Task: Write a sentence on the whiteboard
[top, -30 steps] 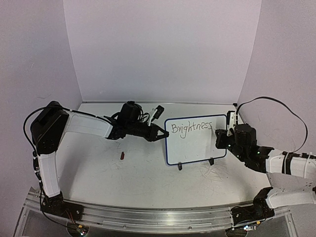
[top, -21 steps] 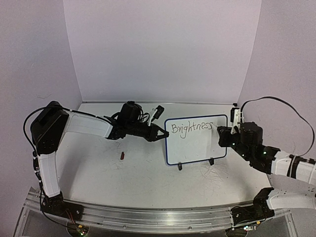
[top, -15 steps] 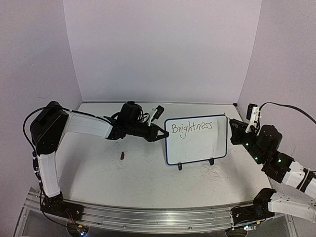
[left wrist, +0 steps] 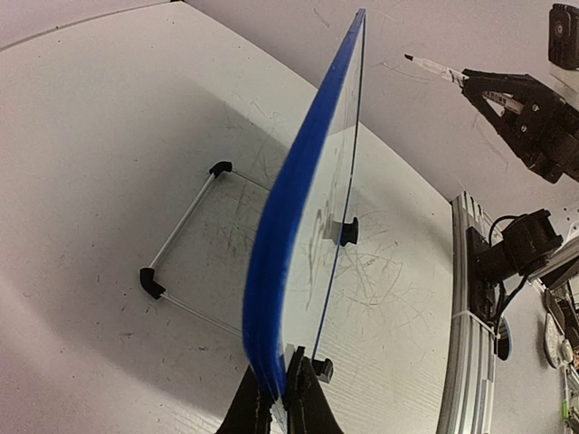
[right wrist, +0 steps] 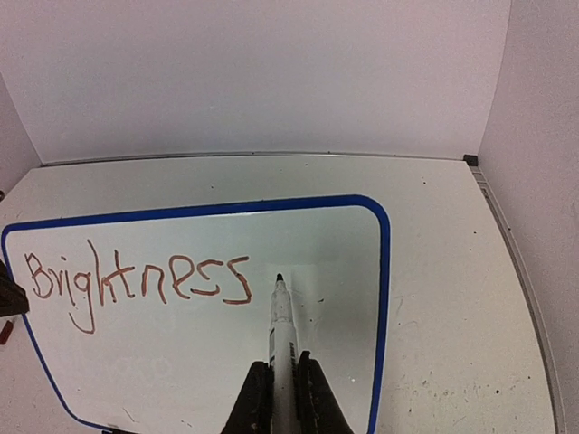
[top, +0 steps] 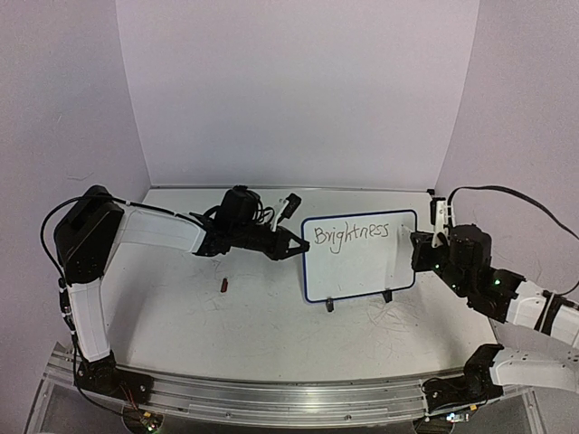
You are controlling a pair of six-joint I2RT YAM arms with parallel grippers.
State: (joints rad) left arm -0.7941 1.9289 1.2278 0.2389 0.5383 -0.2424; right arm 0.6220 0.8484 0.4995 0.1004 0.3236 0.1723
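Whiteboard [top: 359,262] is stood at three o'clock on the surface [top: 181,307], its nine o'clock edge pinched tight by the left pincer [top: 294,246]. Sentence [top: 351,233] is begun: one word is written. Marker [right wrist: 281,321] is clenched in the right pincer [right wrist: 282,384]; next, its tip probably must be pressed to the bare board just right of that word.

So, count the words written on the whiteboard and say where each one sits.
1. The word "Brightness" runs across the upper part of the whiteboard, starting near its left edge. The area below it looks blank. The board's face shows almost fully from above, so none should be hidden.
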